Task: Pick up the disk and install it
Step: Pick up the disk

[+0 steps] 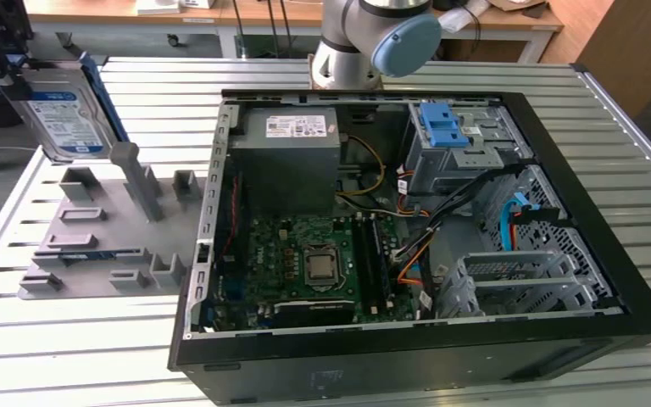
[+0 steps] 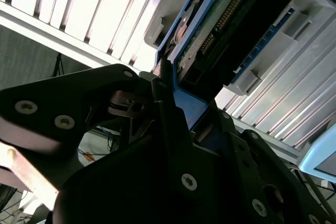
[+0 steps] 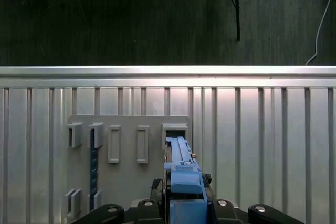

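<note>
The disk [image 1: 63, 108] is a silver-grey drive with a white-and-blue label and a blue carrier frame. It hangs upright at the exterior view's far left, above the grey fixture [image 1: 99, 233]. My gripper [image 1: 14, 72] is shut on its upper edge. In the first wrist view the disk [image 3: 181, 169] appears edge-on between the black fingers of the gripper [image 3: 181, 203], just over an empty slot [image 3: 175, 129] of the fixture. The second wrist view shows the disk's circuit-board side [image 2: 226, 19] and blue frame clamped in the gripper [image 2: 176, 103].
An open black computer case [image 1: 416, 339] lies on the slatted metal table [image 1: 88, 356], at the exterior view's right of the fixture. Inside are a grey power-supply box [image 1: 286, 153], a motherboard [image 1: 308, 263] and a drive cage with a blue latch [image 1: 444, 127]. The arm's base [image 1: 365, 51] stands behind the case.
</note>
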